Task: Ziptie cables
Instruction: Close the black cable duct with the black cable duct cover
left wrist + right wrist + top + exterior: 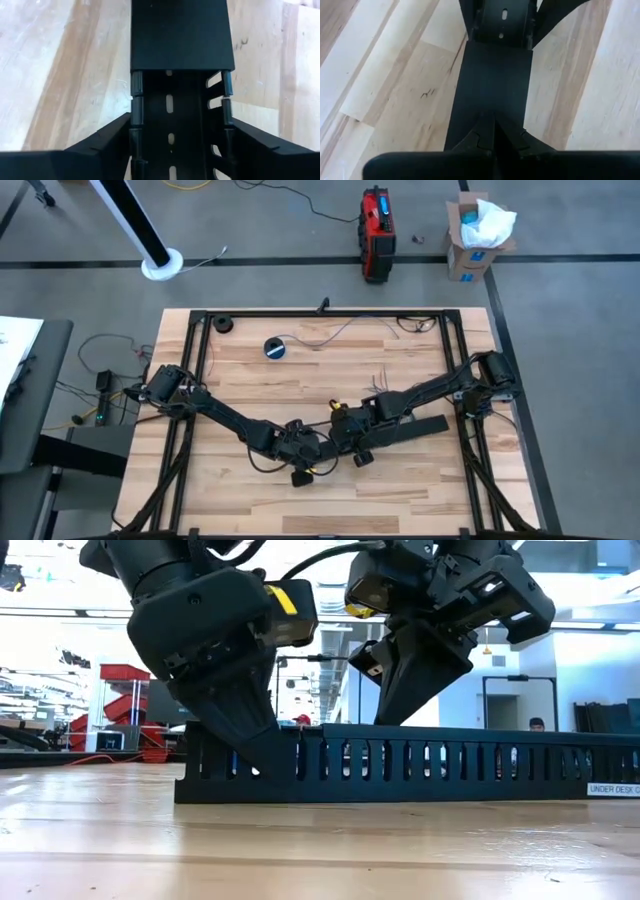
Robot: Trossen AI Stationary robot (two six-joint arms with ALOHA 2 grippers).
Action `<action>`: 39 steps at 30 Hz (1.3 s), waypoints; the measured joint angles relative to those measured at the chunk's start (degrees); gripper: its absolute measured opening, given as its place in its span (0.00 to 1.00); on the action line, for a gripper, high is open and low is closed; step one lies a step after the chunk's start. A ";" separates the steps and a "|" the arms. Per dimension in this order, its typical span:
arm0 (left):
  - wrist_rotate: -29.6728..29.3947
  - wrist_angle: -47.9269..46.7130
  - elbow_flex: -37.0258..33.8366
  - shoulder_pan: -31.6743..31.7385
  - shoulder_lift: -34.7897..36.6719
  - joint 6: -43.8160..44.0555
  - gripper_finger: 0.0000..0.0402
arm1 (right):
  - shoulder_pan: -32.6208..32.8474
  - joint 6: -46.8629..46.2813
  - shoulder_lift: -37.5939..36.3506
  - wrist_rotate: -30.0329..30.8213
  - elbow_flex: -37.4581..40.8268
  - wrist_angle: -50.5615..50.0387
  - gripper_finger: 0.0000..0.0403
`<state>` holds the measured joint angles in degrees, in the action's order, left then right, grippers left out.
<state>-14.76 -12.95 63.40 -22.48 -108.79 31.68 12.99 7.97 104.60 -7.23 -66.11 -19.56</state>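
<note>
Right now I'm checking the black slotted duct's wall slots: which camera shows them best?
The low view: the slotted duct shows side-on, its row of slots plain. The left wrist view looks into its open channel; the right wrist sees its cover; the high view has arms across it.

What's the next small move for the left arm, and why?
Probably close the left gripper on the slotted channel: its open fingers straddle the walls, while the right gripper sits shut over the lid. The cables lie apart, untouched.
</note>
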 joint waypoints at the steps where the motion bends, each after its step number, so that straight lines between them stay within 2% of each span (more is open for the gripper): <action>1: -0.50 0.09 0.00 0.00 0.00 0.08 0.61 | 0.00 -0.02 0.00 0.01 0.00 -0.08 0.00; 6: -1.35 0.44 0.00 0.00 0.00 0.33 0.58 | 0.00 -0.02 0.00 0.01 0.01 -0.15 0.00; 14: -2.19 0.49 0.00 0.04 0.00 -0.14 0.64 | -0.76 0.00 0.02 -0.01 0.07 0.59 0.00; 30: -2.04 0.38 0.09 0.70 0.09 -0.68 0.65 | -1.18 0.02 0.09 -0.01 0.07 1.18 0.00; 39: -2.23 0.50 0.09 0.70 0.09 -1.65 0.58 | -1.18 0.02 0.09 -0.03 0.07 1.21 0.00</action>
<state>-16.99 -12.46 63.48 -21.78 -108.71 30.03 11.81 7.99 104.68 -7.27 -66.04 -18.35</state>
